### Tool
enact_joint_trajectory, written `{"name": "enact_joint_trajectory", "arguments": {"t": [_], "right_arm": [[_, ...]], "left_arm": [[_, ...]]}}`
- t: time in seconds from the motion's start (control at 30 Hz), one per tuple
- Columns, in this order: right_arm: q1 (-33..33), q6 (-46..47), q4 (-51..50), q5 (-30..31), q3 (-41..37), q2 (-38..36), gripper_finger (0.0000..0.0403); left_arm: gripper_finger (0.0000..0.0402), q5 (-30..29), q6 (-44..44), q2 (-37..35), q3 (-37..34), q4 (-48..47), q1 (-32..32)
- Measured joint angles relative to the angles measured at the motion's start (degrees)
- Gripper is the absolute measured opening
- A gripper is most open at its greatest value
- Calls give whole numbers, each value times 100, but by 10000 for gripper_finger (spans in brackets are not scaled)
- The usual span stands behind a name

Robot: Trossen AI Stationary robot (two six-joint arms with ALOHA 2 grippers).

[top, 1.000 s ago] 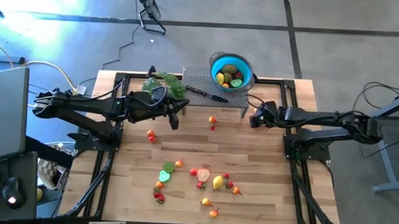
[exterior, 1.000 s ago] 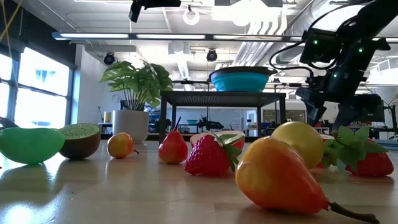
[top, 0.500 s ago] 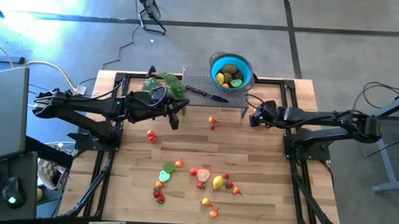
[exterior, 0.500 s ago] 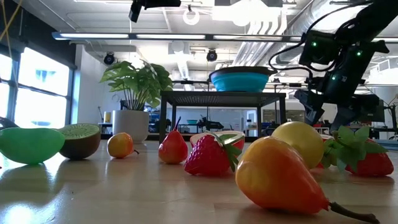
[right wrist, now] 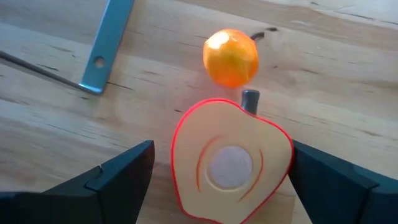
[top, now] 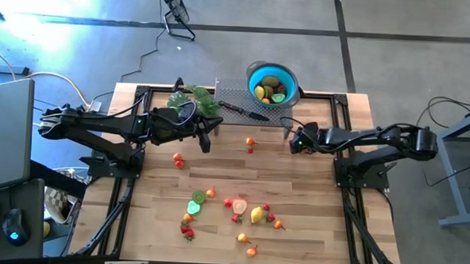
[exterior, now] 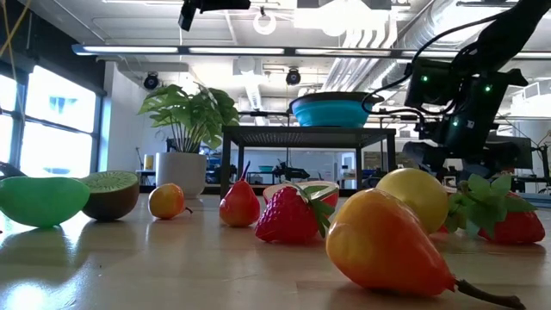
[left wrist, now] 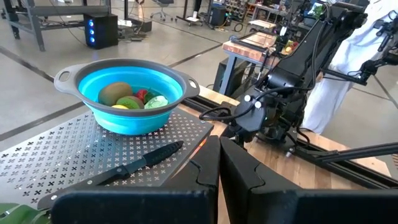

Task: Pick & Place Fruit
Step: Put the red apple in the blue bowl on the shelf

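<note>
— Well, from table height the fruit (exterior: 379,241) crowds close: a pear-shaped orange piece, a lemon, strawberries.

— From above you see more: it's scattered over the wooden table (top: 310,229), and some already sits in the blue bowl (top: 272,82) on the perforated shelf (top: 236,101).

— And the right gripper (right wrist: 217,168)?

— Fingers spread wide either side of a red-rimmed apple half (right wrist: 230,158), an orange ball just beyond.

— The left gripper (left wrist: 219,165)?

— Pressed together, near the knife (left wrist: 134,165). Behind it all: plant, ceiling pipes.
</note>
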Motion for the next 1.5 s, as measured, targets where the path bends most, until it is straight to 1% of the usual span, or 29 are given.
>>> {"name": "enact_joint_trajectory", "arguments": {"t": [0.27,0.57,0.7,1.0,1.13,1.3,1.5], "right_arm": [[0,2,35,-47,0,0,339],[0,2,33,-52,0,0,281],[0,2,33,-52,0,-2,265],[0,4,11,-86,2,-4,267],[0,4,-41,-329,4,-114,261],[0,-3,-68,-529,2,-448,267],[0,-48,-195,-939,2,-1033,260]], "left_arm": [[5,0,0,1,0,-2,-1],[5,0,0,1,0,-2,-1],[5,0,0,1,0,-2,-2],[5,0,0,1,0,-4,-2],[5,0,0,1,0,-4,-2],[5,0,0,1,0,-4,-1],[5,0,0,1,0,-5,-2]]}}
